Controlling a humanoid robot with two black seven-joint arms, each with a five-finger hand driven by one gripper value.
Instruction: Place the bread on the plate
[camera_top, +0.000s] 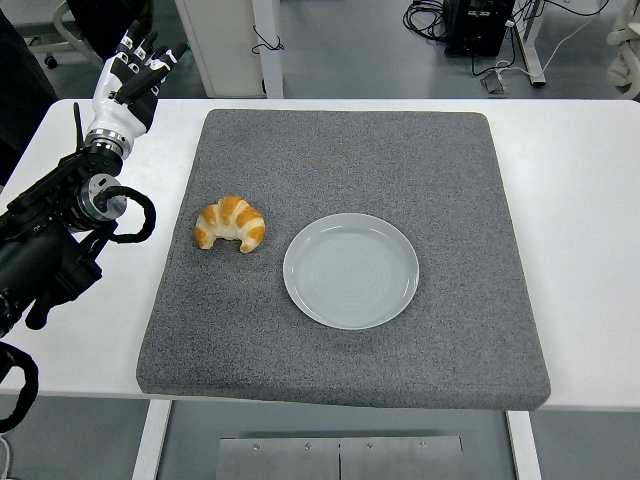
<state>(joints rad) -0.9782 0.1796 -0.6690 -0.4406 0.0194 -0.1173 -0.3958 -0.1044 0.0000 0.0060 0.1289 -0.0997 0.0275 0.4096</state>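
A golden croissant (230, 224) lies on the left part of the grey mat (340, 150), curved side up. Just to its right sits a round pale-blue plate (350, 270), with nothing on it. My left hand (128, 77) is raised over the table's far left corner, well behind and left of the croissant, its white and black fingers held straight and holding nothing. The black left arm (60, 235) runs along the left edge. My right arm does not show.
The grey mat covers most of the white table (580, 200). Behind the table are cables and a dark box (480, 25) on the floor, and a white table leg (265, 45).
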